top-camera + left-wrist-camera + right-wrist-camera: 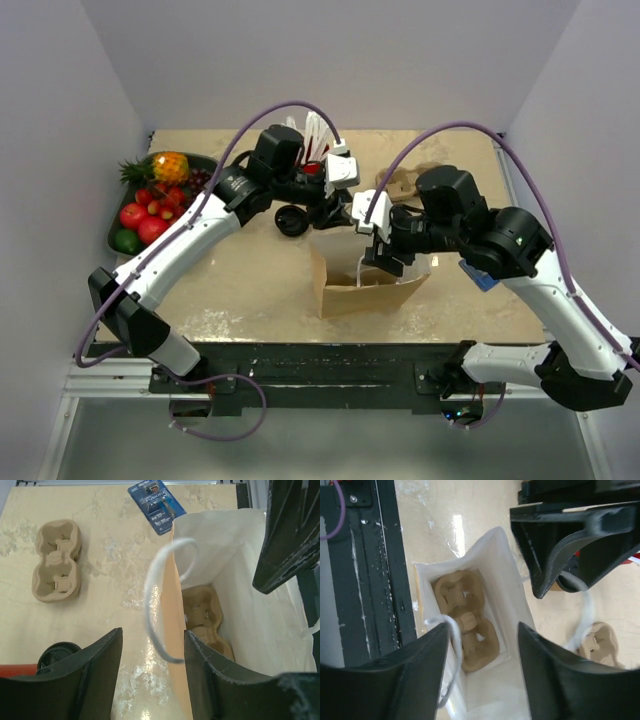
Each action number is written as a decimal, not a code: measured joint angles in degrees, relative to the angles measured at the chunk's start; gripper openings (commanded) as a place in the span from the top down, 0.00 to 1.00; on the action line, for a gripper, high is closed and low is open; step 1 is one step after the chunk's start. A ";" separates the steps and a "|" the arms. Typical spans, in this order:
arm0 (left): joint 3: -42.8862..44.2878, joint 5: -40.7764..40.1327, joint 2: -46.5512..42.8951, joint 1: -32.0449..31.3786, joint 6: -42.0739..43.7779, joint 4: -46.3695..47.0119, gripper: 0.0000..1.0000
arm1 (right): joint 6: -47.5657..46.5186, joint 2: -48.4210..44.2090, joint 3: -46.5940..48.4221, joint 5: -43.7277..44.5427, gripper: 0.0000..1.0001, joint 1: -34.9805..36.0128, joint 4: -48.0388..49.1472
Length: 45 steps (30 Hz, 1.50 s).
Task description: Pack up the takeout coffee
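Left gripper [152, 636] wide open, empty, straddling paper bag [350, 292] wall and white handle [150, 615]. Right gripper [482, 627] open, empty, over bag mouth. Cup carrier [465, 622] covering bag floor. Takeout coffee [291, 221] on table left of bag. Spare carrier [55, 562] and razor pack [157, 505] nearby.

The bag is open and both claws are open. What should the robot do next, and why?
Probably close the left gripper on the white bag handle between its fingers, as the right gripper takes the other handle. The paper bag stands open with a cup carrier inside, what looks like the black-lidded cup sits outside it, and the right gripper is open and empty too.
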 measured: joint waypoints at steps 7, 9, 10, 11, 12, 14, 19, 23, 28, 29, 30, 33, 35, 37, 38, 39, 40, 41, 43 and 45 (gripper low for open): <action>-1.29 -2.43 -1.46 0.00 -0.04 1.14 0.40 | -0.26 0.33 4.20 1.92 0.25 0.00 0.63; -1.29 -2.64 -2.27 0.00 -0.04 1.70 0.40 | -0.72 0.09 4.90 2.16 0.25 0.00 0.57; -1.29 -2.69 -2.62 0.00 -0.07 1.95 0.40 | -0.83 -0.07 4.92 2.14 0.25 0.00 0.37; -1.29 -2.71 -2.89 0.00 -0.11 2.34 0.40 | -0.87 -0.11 4.83 2.14 0.25 0.00 0.15; -1.29 -2.69 -2.95 0.00 -0.15 2.71 0.40 | -0.92 -0.20 4.48 2.14 0.25 0.00 0.13; -1.55 -2.67 -2.93 0.00 -0.48 3.78 0.40 | -1.09 -0.63 2.91 2.19 0.26 0.00 0.20; -2.21 -2.21 -1.70 0.00 -1.95 5.64 0.60 | -1.95 -1.36 -1.60 2.69 0.61 0.00 -1.46; -1.99 0.02 0.39 0.13 -3.65 6.16 1.00 | -2.67 -0.76 -1.42 2.36 1.00 0.00 -2.89; -0.22 4.96 1.53 0.92 -4.37 5.73 1.00 | -2.71 2.23 5.70 2.38 1.00 0.00 -3.69; 0.70 5.70 1.51 1.14 -4.39 5.77 1.00 | -2.75 3.21 8.50 2.69 1.00 0.00 -3.93; 1.75 6.16 1.51 1.25 -4.46 5.73 1.00 | -2.80 4.24 11.56 2.78 1.00 0.00 -3.98; 5.90 6.51 1.42 1.70 -4.57 5.77 1.00 | -3.13 6.32 18.93 3.19 1.00 0.00 -3.15; 9.33 6.34 1.36 1.88 -4.37 5.53 1.00 | -3.34 7.06 22.56 3.76 1.00 0.00 -2.54; 13.20 5.81 1.36 2.03 -3.78 5.05 1.00 | -3.56 7.39 24.92 4.17 1.00 0.00 -1.84; 15.30 5.62 1.36 2.19 -3.19 4.33 1.00 | -3.72 7.56 25.92 4.22 1.00 0.00 -1.55; 17.53 5.38 1.53 2.38 -2.62 3.80 1.00 | -3.82 7.80 26.77 4.26 1.00 0.00 -1.31; 19.74 5.16 1.73 2.64 -2.19 3.34 1.00 | -3.89 7.96 27.36 4.35 1.00 0.00 -1.11; 21.75 4.96 1.92 2.91 -1.49 2.99 1.00 | -4.00 8.31 28.15 4.42 1.00 0.00 -1.01; 23.98 4.50 2.03 3.32 -0.85 2.95 1.00 | -4.17 8.96 29.16 4.57 1.00 0.00 -0.24; 24.96 4.26 2.03 3.45 0.00 2.91 1.00 | -4.28 9.53 29.46 4.76 1.00 0.00 0.92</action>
